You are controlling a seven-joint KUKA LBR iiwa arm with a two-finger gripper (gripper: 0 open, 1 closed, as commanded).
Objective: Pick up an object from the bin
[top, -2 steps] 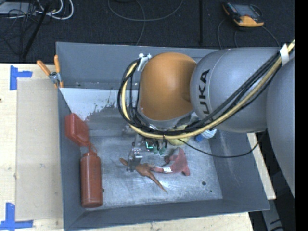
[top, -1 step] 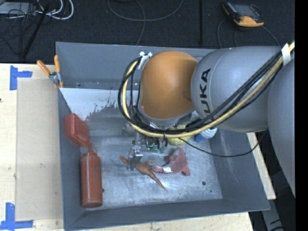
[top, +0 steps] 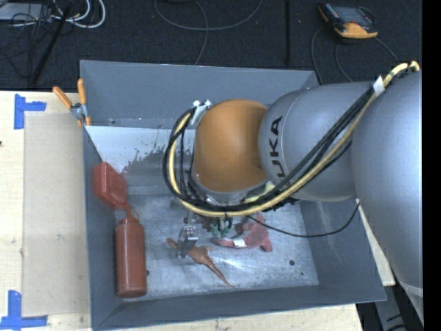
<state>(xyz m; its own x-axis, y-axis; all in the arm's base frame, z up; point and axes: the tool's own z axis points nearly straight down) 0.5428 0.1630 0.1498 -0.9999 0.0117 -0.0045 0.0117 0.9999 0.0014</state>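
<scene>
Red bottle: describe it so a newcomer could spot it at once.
In the grey bin, find the left wall. Along its foot lies the red bottle, neck pointing toward a squat red block beyond it. It is the longest thing there, a smooth cylinder, unlike the small brown toy nearer the middle.

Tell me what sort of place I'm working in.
Probably a robotics lab: a grey metal bin under a KUKA arm, with loose cables and a handheld device lying beyond it.
</scene>
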